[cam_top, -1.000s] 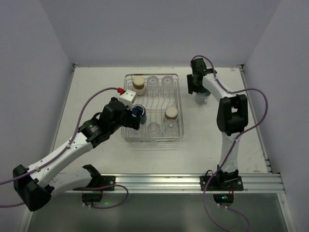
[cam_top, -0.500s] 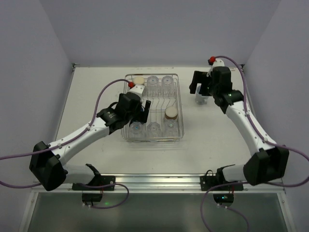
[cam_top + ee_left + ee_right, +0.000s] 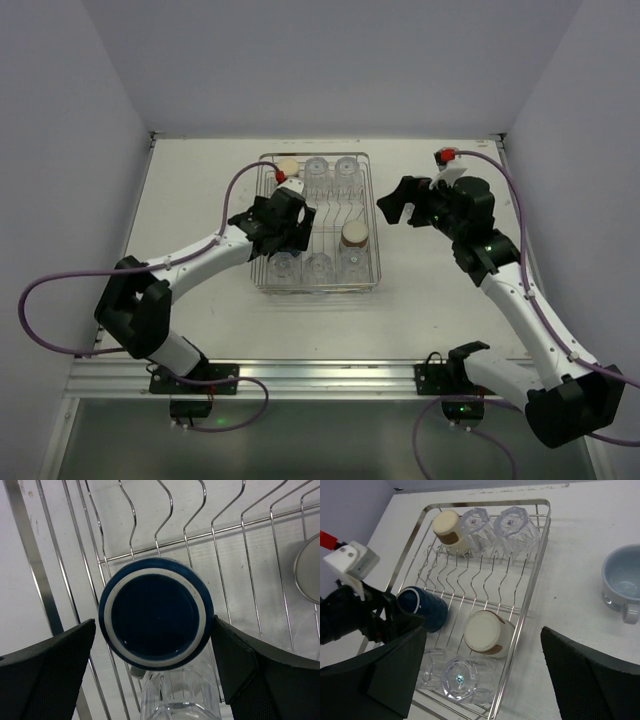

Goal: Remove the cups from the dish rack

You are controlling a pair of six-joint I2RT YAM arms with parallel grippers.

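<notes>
"Reaching in like that, how does the left gripper (image 3: 154, 630) stand?"

"Fingers wide apart, one on either side of the dark blue mug (image 3: 156, 612), gripping nothing. The mug stands upside down on the wires in the left part of the dish rack (image 3: 485, 503), with a round end turned to the wrist camera. A clear tumbler (image 3: 175, 695) sits just beside it on the near side. Whether the two touch I cannot tell."

"So what worries you?"

"Three things. The fingers would close on a curved wall, and if they land off-centre I'd expect the mug to tip or squirt away along the wires. A fingertip could also drop between two wires and jam as it closes. And the tumbler is close enough that a small shove might tip it."

"And the right gripper (image 3: 483, 628)?"

"It is also spread wide and empty, held above the table at the rack's right side. The pale blue-grey cup (image 3: 624, 585) stands upright on the table to the right of the rack, apart from it. A beige-and-brown cup (image 3: 487, 632) and more tumblers are in the rack. The risk there, I'd judge, is crowding — two arms over one rack could meet, or the right arm could clip the pale cup if it swings wide."
</notes>
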